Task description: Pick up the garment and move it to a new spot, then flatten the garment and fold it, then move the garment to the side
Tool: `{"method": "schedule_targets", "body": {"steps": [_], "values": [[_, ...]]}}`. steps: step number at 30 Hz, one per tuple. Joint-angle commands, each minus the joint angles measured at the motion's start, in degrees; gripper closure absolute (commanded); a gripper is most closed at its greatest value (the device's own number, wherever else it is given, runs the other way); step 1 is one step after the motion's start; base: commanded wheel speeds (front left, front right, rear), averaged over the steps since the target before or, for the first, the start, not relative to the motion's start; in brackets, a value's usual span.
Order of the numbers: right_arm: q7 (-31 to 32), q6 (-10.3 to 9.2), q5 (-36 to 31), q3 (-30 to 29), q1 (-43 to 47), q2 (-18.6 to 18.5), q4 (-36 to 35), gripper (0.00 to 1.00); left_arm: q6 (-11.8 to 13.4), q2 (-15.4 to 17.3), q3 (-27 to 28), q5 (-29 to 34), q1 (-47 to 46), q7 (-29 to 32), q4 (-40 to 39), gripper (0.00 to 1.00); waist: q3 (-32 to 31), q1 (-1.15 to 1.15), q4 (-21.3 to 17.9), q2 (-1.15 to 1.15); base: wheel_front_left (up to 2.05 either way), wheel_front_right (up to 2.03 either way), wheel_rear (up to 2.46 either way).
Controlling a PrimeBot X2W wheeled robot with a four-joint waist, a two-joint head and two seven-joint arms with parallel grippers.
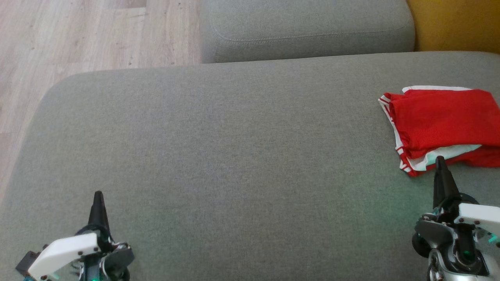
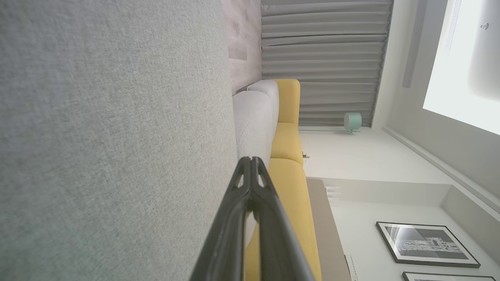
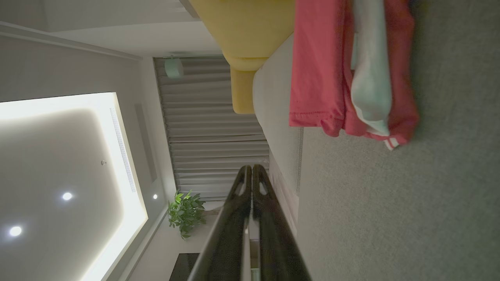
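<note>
The garment (image 1: 441,125) is red with white trim and lies folded in a rough stack at the right edge of the grey cushion (image 1: 218,156). In the right wrist view the garment (image 3: 343,70) lies at the top right. My right gripper (image 1: 440,160) is shut and empty, its tip just in front of the garment's near edge, above the cushion. Its fingers (image 3: 238,187) meet at the tips, beside the cloth. My left gripper (image 1: 97,194) is shut and empty at the lower left, far from the garment. Its fingers (image 2: 244,175) are pressed together.
A second grey cushion (image 1: 304,27) stands behind the first, with a yellow seat (image 1: 457,23) at the far right. Wood floor (image 1: 86,39) lies beyond the cushion's left and back edge. The wrist views show curtains (image 2: 324,58), a plant (image 3: 185,212) and framed pictures (image 2: 425,244).
</note>
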Motion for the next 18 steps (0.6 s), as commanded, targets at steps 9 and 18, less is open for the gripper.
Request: {"method": "schedule_targets", "body": {"steps": [9, 18], "values": [[0.5, -0.04, 0.0, 0.9, -1.2, -0.5, -2.2, 1.0, -0.4, 0.4, 2.4, -0.3, -2.9, 0.2, -2.1, 1.0, 0.0, 0.0, 0.0, 0.0, 0.0, 0.0, 0.0], [0.6, -0.04, -0.1, 0.8, -1.2, -0.5, -2.2, 1.0, -0.4, 0.4, 2.4, -0.3, -2.9, 0.2, -2.1, 1.0, 0.0, 0.0, 0.0, 0.0, 0.0, 0.0, 0.0]]}}
